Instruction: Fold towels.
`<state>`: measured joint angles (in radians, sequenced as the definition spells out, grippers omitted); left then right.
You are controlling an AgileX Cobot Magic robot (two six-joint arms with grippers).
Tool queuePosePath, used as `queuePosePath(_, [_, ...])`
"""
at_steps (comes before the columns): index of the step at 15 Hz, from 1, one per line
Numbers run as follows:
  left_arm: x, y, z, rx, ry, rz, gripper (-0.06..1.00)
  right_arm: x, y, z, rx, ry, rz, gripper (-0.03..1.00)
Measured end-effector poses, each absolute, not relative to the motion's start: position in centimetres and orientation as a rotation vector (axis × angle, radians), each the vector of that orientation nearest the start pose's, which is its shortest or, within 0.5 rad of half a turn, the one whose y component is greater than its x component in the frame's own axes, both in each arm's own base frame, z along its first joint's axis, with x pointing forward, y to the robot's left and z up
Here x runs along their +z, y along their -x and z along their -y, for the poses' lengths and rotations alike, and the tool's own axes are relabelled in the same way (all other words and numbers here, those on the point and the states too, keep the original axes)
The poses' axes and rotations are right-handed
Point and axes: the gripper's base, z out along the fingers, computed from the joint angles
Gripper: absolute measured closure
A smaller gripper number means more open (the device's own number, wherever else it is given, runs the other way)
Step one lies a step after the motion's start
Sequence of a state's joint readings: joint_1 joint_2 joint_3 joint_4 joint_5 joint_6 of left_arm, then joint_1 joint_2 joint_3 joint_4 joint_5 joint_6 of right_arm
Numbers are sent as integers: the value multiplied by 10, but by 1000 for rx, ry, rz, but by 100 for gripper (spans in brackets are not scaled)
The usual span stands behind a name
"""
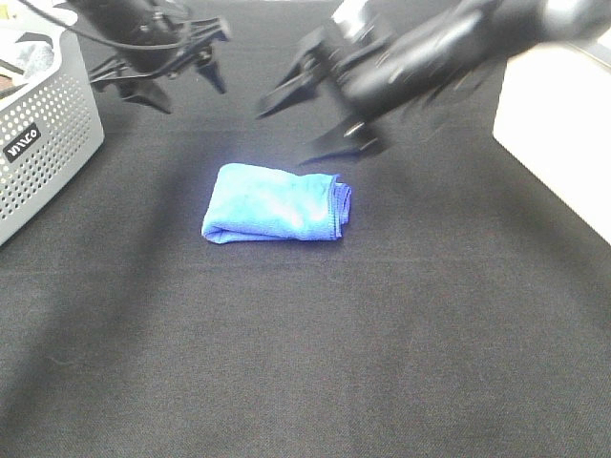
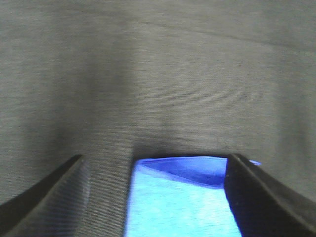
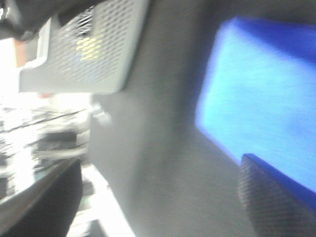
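A blue towel [image 1: 277, 203] lies folded into a small rectangle on the black tabletop, a little left of centre. My left gripper [image 1: 181, 84] hangs open and empty above the table, behind and to the left of the towel. The towel shows between its fingers in the left wrist view [image 2: 180, 200]. My right gripper [image 1: 315, 124] is open and empty, raised just behind the towel's right end, and is motion-blurred. The towel also fills part of the right wrist view [image 3: 261, 113].
A grey perforated basket [image 1: 43, 143] stands at the left edge, also in the right wrist view [image 3: 91, 49]. A white box [image 1: 558, 124] sits at the right edge. The tabletop [image 1: 315, 353] is covered in black cloth.
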<state>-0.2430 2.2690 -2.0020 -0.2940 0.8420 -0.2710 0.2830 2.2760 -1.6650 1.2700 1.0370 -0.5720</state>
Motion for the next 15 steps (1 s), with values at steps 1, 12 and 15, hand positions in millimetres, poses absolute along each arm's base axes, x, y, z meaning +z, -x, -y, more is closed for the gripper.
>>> queuePosePath(1, [216,-490,141,-539,215,-2622,22,152,-430,-207,1599,191,-2534,16])
queuePosePath(12, [213,-484,141,-531,204,-2703,22,92,-444,-166,1561,130,-2629,17])
queuePosePath(15, [224,-474,139,-501,118,-2760,22,129,-444,-145,1408,222,-2675,17])
